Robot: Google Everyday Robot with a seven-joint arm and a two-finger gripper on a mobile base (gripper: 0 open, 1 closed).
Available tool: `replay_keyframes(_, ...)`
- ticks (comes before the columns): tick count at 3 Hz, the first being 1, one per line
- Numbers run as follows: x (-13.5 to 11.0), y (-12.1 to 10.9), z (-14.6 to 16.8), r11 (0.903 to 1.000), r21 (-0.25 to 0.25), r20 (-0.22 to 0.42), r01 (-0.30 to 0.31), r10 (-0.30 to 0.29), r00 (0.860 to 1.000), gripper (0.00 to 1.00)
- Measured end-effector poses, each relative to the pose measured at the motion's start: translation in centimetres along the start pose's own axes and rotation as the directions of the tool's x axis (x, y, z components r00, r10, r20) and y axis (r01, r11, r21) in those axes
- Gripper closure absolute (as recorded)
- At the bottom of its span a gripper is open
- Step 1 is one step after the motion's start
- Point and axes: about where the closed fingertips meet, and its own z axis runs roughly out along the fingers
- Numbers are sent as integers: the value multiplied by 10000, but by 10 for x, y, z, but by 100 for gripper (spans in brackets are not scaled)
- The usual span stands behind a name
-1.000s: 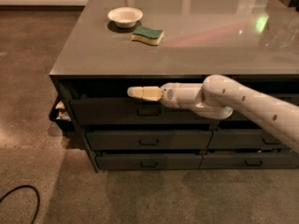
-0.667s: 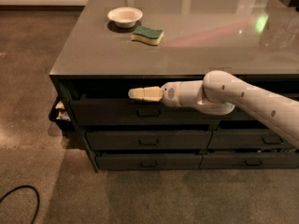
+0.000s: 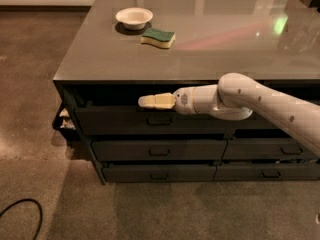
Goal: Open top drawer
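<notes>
My jaws (image 3: pixel 146 102): just above handle (image 3: pixel 159 120), open/shut I can't tell.
Top drawer (image 3: pixel 112 122): looks partly out; more pull left.

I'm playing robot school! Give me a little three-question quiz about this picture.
1. True or false: the sponge lies inside the bowl.
2. Where is the gripper? A) just above the handle of the top drawer B) over the sponge C) inside the bowl
3. Fill in: the bowl and sponge both sit on the ___.

Key: 1 false, the sponge lies beside the bowl. 2 A. 3 countertop.
</notes>
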Motion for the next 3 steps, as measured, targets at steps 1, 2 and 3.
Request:
replay_keyframes(1, -2, 2, -1, 10000, -1, -2, 0, 0, 10000, 0)
replay_keyframes(2, 1, 4, -4, 9999, -118, -363, 44, -49, 9993, 0)
replay_keyframes(3, 1, 4, -4, 9999, -116, -365, 44, -48, 9993, 0)
